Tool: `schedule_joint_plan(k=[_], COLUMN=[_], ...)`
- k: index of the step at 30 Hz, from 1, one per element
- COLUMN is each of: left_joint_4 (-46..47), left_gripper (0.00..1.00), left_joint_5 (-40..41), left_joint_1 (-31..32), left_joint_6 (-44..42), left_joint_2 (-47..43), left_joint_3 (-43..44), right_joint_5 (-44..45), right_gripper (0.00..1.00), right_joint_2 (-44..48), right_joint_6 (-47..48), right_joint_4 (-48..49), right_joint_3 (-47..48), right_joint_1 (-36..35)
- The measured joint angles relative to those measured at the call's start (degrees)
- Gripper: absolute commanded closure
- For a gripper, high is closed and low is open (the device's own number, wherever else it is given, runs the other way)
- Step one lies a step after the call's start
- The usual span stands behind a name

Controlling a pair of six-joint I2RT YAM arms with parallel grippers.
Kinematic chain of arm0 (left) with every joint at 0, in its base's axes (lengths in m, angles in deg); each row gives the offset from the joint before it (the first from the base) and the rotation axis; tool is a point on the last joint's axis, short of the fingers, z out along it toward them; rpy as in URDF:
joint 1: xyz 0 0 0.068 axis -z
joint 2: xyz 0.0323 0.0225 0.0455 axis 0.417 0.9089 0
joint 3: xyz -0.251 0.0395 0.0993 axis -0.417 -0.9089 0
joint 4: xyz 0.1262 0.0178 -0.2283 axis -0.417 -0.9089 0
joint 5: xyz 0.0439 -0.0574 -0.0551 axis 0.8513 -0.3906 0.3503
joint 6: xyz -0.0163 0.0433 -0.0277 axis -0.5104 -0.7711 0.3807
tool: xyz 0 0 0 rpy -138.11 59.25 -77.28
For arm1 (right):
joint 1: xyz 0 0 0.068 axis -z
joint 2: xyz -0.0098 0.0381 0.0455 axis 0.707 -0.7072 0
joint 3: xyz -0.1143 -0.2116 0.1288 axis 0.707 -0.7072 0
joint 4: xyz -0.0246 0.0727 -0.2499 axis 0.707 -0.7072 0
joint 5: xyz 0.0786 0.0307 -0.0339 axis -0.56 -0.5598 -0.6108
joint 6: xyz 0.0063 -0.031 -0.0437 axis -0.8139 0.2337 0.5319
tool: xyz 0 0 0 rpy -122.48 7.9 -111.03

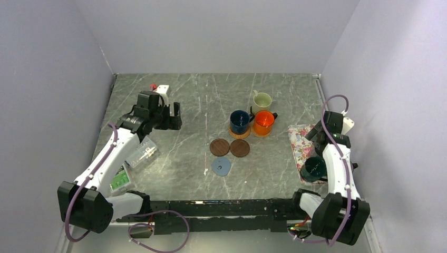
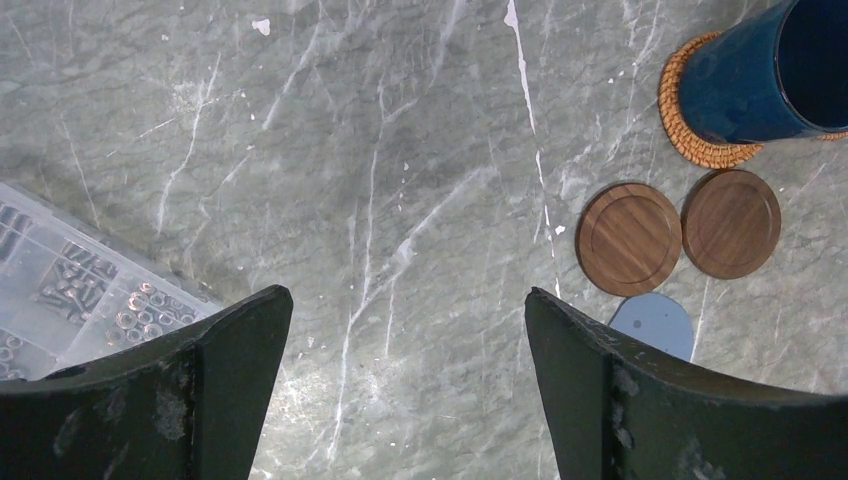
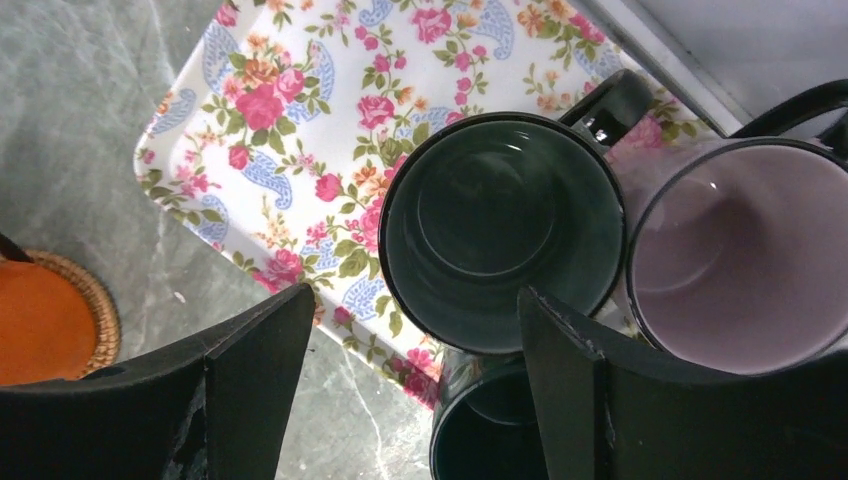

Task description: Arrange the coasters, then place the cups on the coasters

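Coasters: brown coasters (image 1: 220, 147) and blue-grey coaster (image 1: 221, 167) bare at frame centre; woven coaster (image 2: 697, 150) under dark blue cup (image 1: 240, 121).
Right gripper (image 3: 415, 293): jaws wide, empty, over tray (image 3: 250, 120), likely lining up green cup (image 3: 500, 230).
Left gripper (image 2: 410, 310): wide, empty, parked upper left, clear of work.
Right wrist only: mauve cup (image 3: 735, 255).

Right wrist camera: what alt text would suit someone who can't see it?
A dark green cup stands upright on a floral tray, seen from above between the right gripper's open black fingers. A mauve cup sits to its right, a second dark green cup at the bottom edge, and an orange cup on a woven coaster at the left edge.
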Motion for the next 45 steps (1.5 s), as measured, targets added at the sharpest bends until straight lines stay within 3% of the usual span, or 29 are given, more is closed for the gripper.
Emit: schedule_joint_plan(k=[11,12,16,19,28,37,45], left_joint_4=[0.0,0.0,0.0,0.0,0.0,0.0,0.0], left_gripper=[0.07,0.07,0.07,0.07,0.07,0.07,0.07], left_joint_5=[0.2,0.2,0.2,0.2,0.2,0.2,0.2], left_joint_1=[0.0,0.0,0.0,0.0,0.0,0.0,0.0], left_joint_6=[0.0,0.0,0.0,0.0,0.0,0.0,0.0], left_joint_2=[-0.2,-0.2,-0.2,-0.2,-0.2,-0.2,-0.2], left_joint_3=[0.0,0.0,0.0,0.0,0.0,0.0,0.0], right_joint_5=[-1.3,-1.3,-1.3,-1.9,-2.3,-7.2,-5.9], right_gripper=[0.37,0.42,0.81,0.99,1.0,1.0,1.0], right_joint_2=[-8.5,-9.5,-13.2,-14.6,-13.3,-2.3,-1.2], right_joint_6=[2.8,2.9,3.7,4.1,4.5,5.9,2.7], right_joint_4=[6.7,7.3,9.1,10.0,9.8,7.1,-0.1], right_joint_3=[-1.3,-1.3,-1.3,-1.3,-1.3,2.6,16.7], right_joint_1=[1.0,1.1,1.2,1.2,1.2,-1.1,-20.8])
